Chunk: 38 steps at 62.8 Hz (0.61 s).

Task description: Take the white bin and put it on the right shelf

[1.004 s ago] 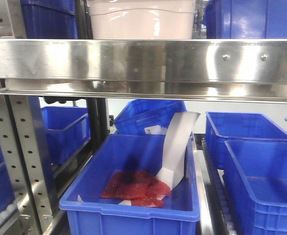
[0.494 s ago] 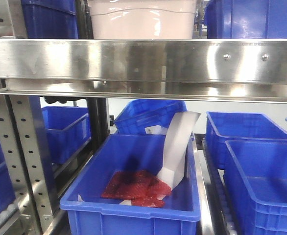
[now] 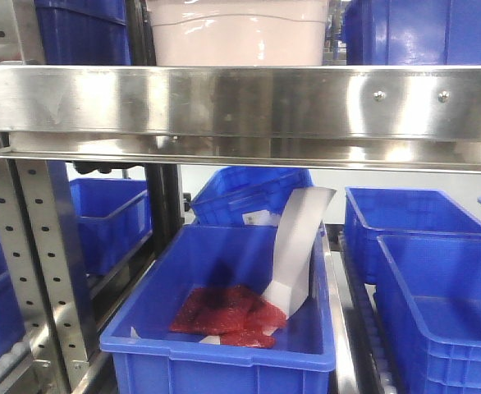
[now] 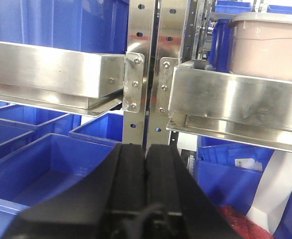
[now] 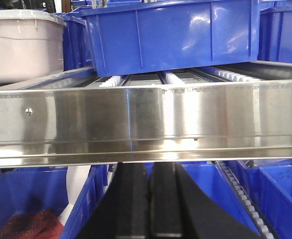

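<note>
White bin [image 3: 239,34], a pale pinkish translucent plastic tub, sits on the shiny stainless steel right shelf [image 3: 240,103] behind its front rail, apparently delivered, since the left gripper [image 4: 146,186] and right gripper [image 5: 148,204] hang below, pressed closed and empty.

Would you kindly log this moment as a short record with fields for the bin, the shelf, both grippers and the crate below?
white bin: sits on the steel shelf, between blue crates, not held
right shelf: shiny steel front rail with screws
left gripper: shut, empty, below the shelf
right gripper: shut, empty, under the rail
blue crate: holds red packets and a white sheet
</note>
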Each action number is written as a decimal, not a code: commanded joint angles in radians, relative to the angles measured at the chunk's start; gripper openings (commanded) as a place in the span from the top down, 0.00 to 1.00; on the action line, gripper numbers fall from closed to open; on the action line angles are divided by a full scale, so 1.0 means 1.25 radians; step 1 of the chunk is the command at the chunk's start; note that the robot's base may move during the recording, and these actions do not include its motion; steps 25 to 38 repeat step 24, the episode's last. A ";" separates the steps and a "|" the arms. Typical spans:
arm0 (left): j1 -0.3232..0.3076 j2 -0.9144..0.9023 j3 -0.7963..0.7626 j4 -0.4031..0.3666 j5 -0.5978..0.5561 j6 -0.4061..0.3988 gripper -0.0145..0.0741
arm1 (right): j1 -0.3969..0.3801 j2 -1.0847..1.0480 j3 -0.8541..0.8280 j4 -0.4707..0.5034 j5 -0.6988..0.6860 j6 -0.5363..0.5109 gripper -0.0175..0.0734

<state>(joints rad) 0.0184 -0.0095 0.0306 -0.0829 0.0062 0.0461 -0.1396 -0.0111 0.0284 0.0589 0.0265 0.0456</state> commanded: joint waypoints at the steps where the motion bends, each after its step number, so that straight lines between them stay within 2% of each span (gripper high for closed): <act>1: 0.000 -0.009 0.015 -0.008 -0.074 -0.004 0.97 | -0.003 -0.005 -0.003 0.001 -0.069 -0.003 0.73; 38: 0.000 -0.009 0.015 -0.008 -0.074 -0.004 0.97 | -0.003 -0.005 -0.003 0.001 -0.069 -0.003 0.73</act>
